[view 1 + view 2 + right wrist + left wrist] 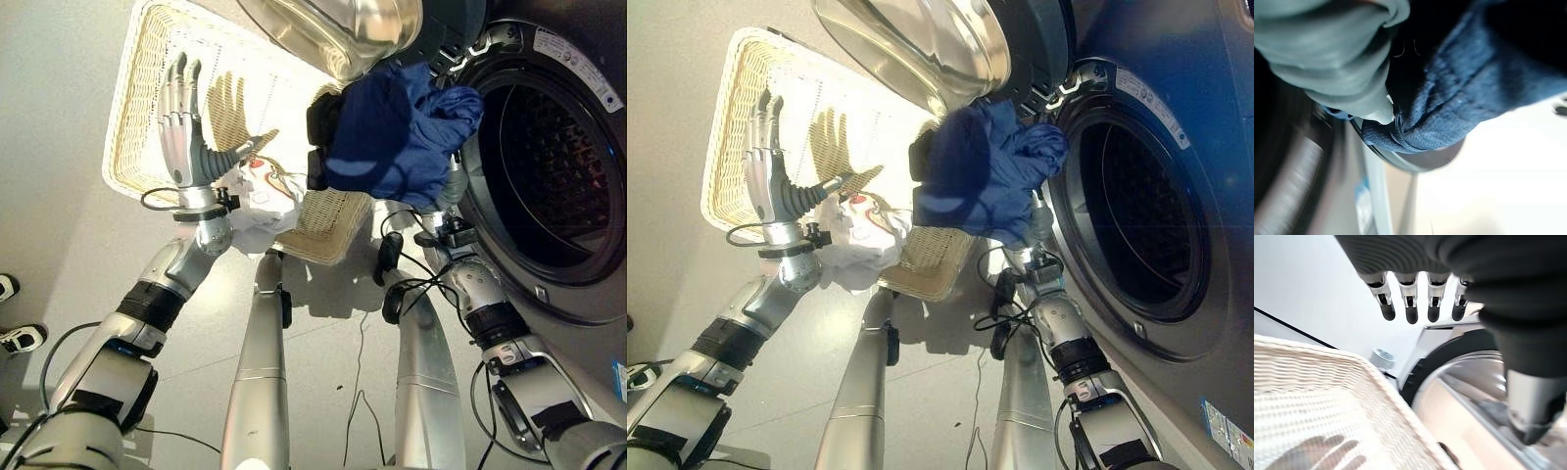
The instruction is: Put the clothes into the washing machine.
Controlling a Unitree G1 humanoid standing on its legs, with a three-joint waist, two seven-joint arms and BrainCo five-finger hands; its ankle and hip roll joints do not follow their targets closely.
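**Left eye view: blue garment held up at the drum's mouth**

Left eye view showed the right hand (446, 186) mostly buried under a bundled blue garment (397, 132), raised just at the 9 o'clock edge of the washing machine's (578, 245) round opening. Whether its fingers were curled into the cloth could not be told; the right wrist view showed blue fabric bunched close against the hand.

The likely trouble, as a judgement: the cloth hung in loose folds outside the rim, so a trailing fold might have caught on the door (343, 29), which stood open at 12 o'clock of the garment, or slid down outside the drum if the hold was slack.

The drum itself looked dark, with nothing visible inside. The wicker basket (132, 117), at 9 o'clock of the garment, held a white garment (257, 206) with a red mark near its 12 o'clock edge. The left hand (181, 122) hovered over the basket, fingers straight and spread, holding nothing.
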